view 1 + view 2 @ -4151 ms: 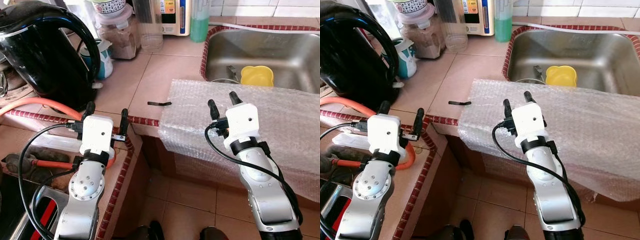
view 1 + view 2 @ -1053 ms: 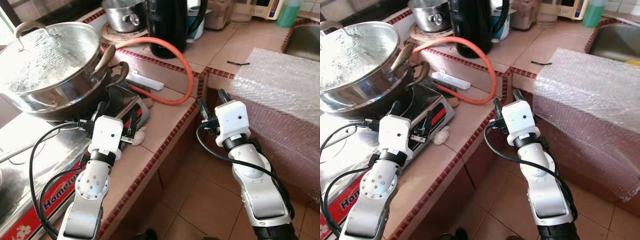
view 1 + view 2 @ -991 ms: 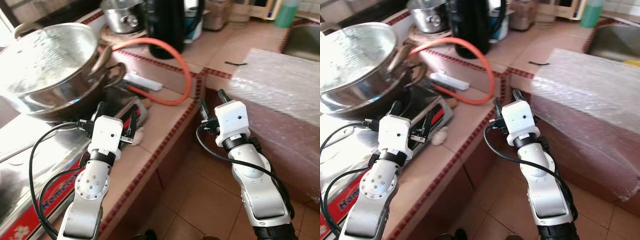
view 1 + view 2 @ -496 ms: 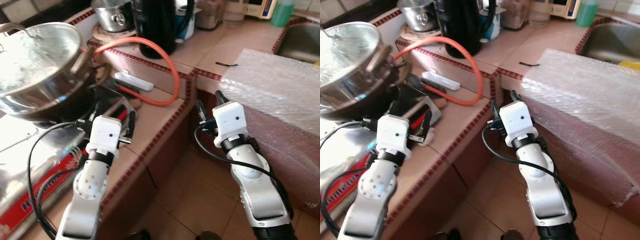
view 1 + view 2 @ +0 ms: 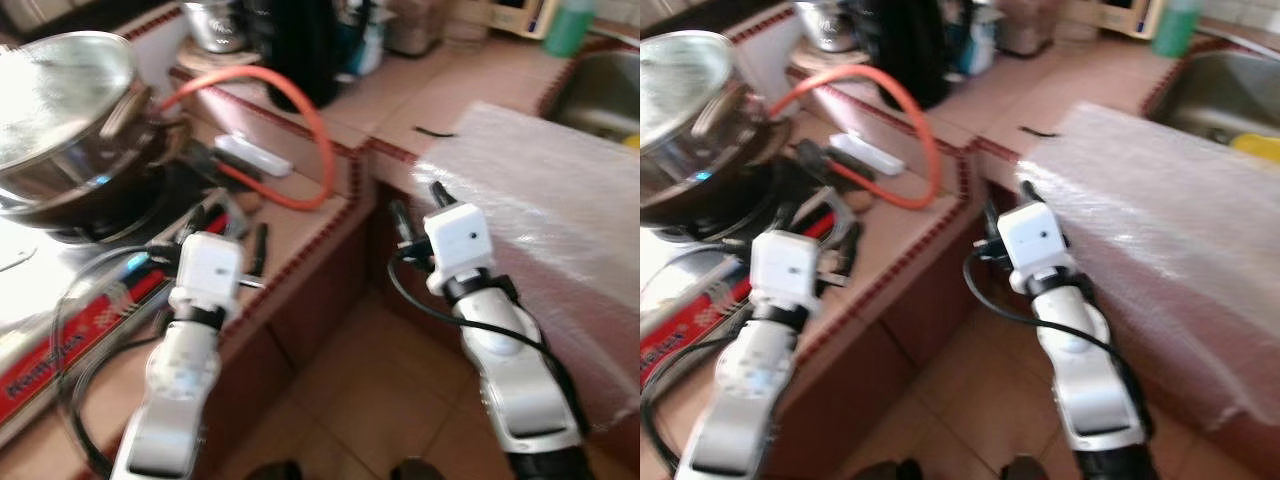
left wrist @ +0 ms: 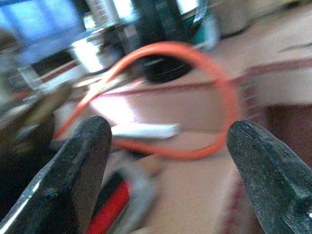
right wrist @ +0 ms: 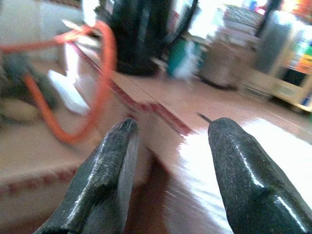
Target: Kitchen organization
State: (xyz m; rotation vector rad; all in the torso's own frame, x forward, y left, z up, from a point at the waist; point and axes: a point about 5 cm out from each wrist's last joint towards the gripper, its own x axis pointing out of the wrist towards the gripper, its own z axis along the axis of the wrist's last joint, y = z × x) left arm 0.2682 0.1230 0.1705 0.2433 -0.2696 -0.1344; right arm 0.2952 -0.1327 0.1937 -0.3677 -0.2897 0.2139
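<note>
A tiled kitchen counter with a dark red edge strip runs across the blurred head views, with tiled floor below it. To the robot's right, a sheet of bubble wrap drapes over the counter edge beside a steel sink; something yellow lies in the sink, too blurred to name. To its left, a large steel wok-like pan sits on a stove with a red front; its contents cannot be made out. An orange hose loops over the counter past a white bar-shaped object. A tall black kettle stands further back, with a steel pot beside it on the left and jars and a green bottle on the right, all too blurred to show what is in them.

The left gripper hangs over the counter edge near the stove, its black fingers spread wide with nothing between them. The right gripper is raised in front of the counter corner, just beside the bubble wrap, its fingers also apart and holding nothing. A small dark strip lies on the counter at the bubble wrap's left edge.
</note>
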